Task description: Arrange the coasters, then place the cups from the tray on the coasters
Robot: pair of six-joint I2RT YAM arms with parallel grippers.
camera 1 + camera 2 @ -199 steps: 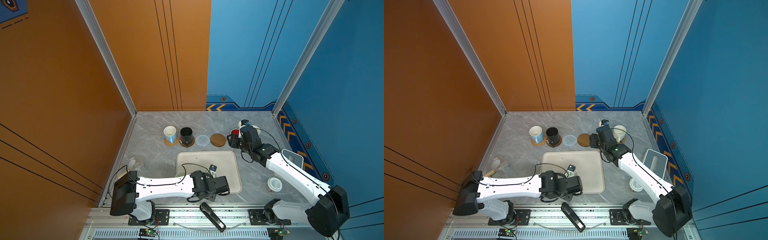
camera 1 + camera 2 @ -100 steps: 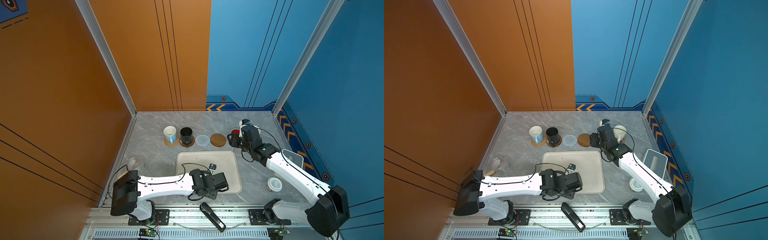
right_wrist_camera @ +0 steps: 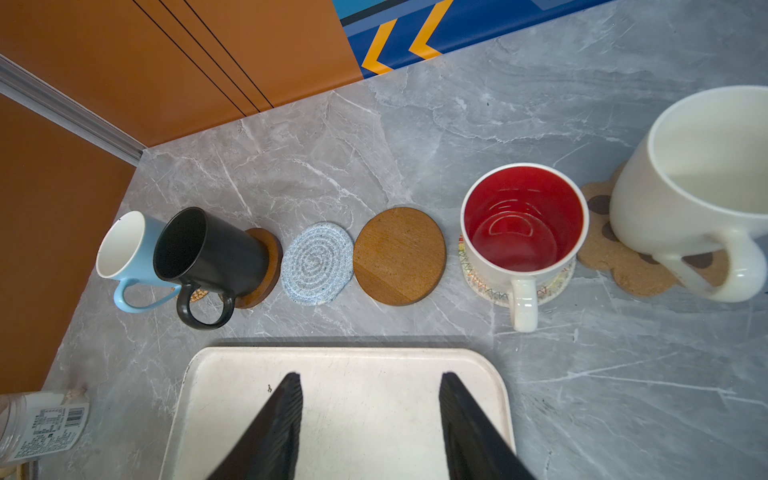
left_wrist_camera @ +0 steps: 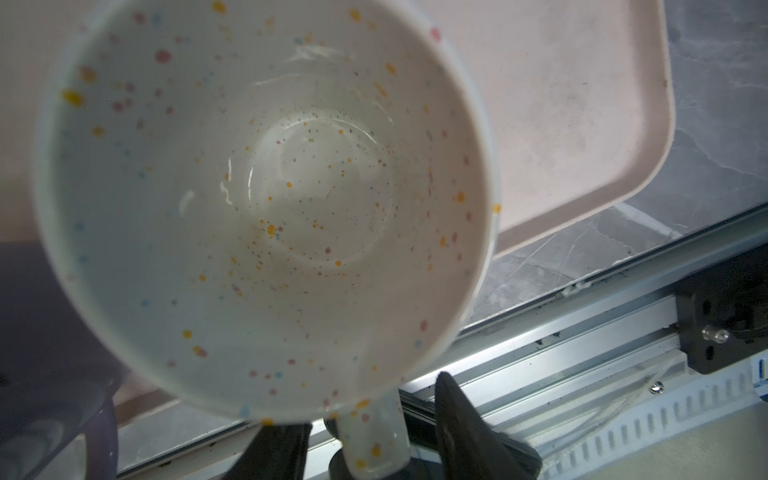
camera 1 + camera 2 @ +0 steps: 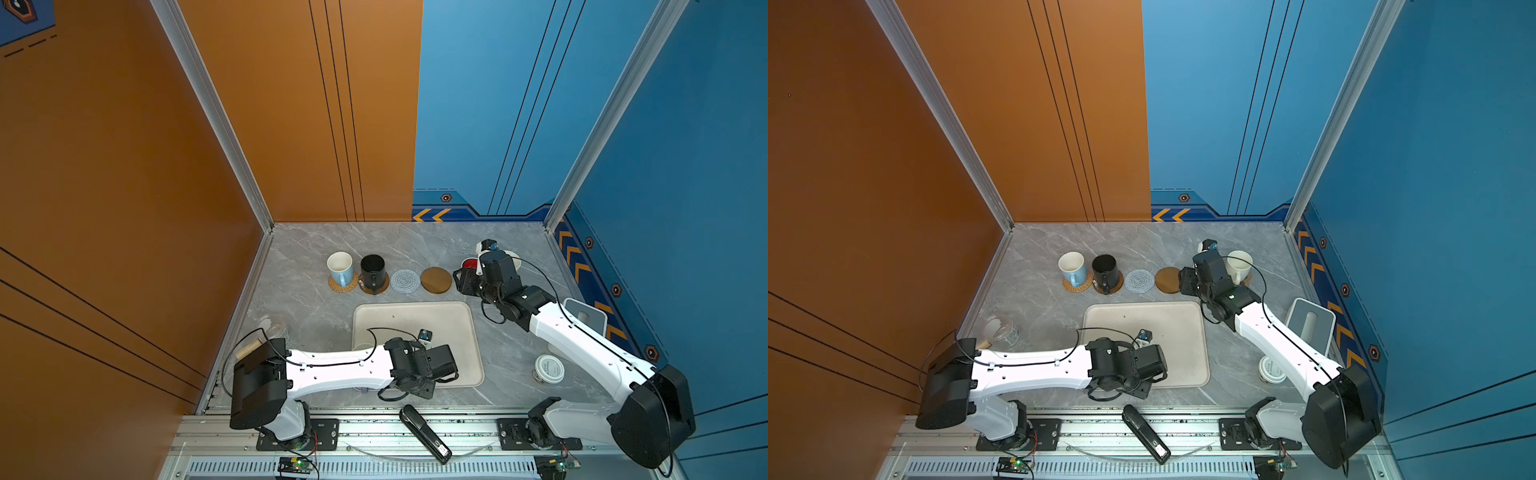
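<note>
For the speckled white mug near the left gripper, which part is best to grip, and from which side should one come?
The handle of the speckled mug seems best. The mug stands upright, mouth up, and the handle sticks out sideways toward the front rail. Come from above, one finger on each side; the left gripper is placed so.

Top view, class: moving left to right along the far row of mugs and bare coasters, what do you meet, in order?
light blue mug → black mug → grey-blue crocheted coaster → brown wooden coaster → red-inside mug → white mug, partly hidden by the right arm.
</note>
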